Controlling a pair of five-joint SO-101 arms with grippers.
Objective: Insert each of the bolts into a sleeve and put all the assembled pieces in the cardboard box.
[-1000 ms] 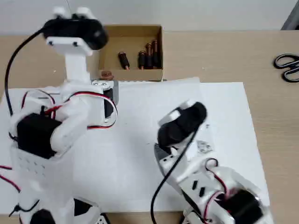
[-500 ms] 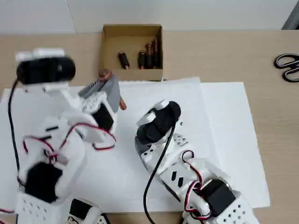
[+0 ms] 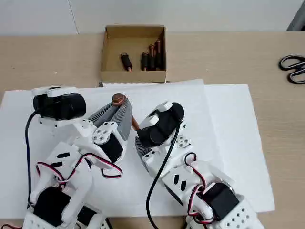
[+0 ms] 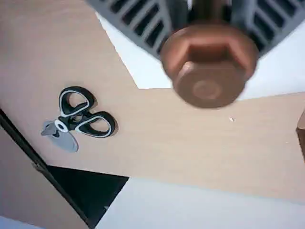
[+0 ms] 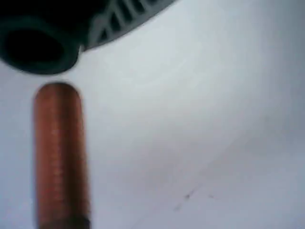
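My left gripper (image 3: 120,108) is shut on a copper bolt (image 3: 119,99) just below its hex head (image 4: 207,64). The grey fingers (image 4: 138,16) flank the shank. The bolt's threaded shaft (image 5: 61,152) slants down toward my right gripper (image 3: 140,143), its tip just short of the mouth of a black sleeve (image 5: 37,45). The sleeve sits against a grey finger (image 5: 128,19) of my right gripper, which looks shut on it. The cardboard box (image 3: 133,76) stands at the back of the table with several assembled pieces (image 3: 151,57) inside.
A large white paper sheet (image 3: 228,124) covers the table under both arms. Black-handled scissors (image 3: 293,68) lie on the bare wood at the far right and also appear as scissors (image 4: 78,121) in the left wrist view.
My left arm has swung back from beside the box and brought the bolt down toward my right gripper. My right arm shifted left a second ago, then held still.
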